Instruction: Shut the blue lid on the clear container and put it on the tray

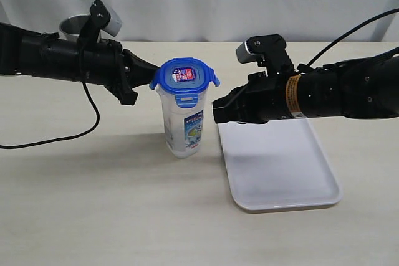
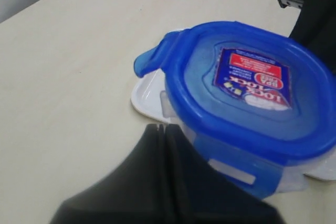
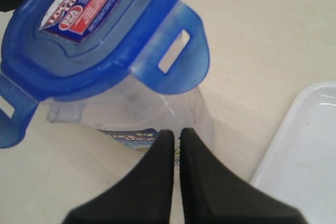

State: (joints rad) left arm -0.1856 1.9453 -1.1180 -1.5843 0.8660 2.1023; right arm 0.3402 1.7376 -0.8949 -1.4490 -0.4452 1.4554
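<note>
The clear container [image 1: 182, 126] stands upright on the table just left of the tray [image 1: 280, 166]. The blue lid [image 1: 184, 78] sits on top of it, sticker up. Its side flaps [image 3: 176, 51] stick outward and the front flap [image 1: 185, 99] hangs down. My left gripper [image 1: 149, 71] is shut, its tip at the lid's left side, next to the lid's edge [image 2: 252, 87] in the left wrist view. My right gripper [image 1: 216, 109] is shut and empty, just right of the container, below the lid. In the right wrist view the fingertips [image 3: 167, 137] point at the container wall [image 3: 157, 103].
A steel cup [image 1: 76, 26] stands behind the left arm at the back left. The tray's corner [image 2: 149, 92] lies close beside the container's base, and its rim [image 3: 294, 140] is near the right gripper. Cables trail over the table on the left.
</note>
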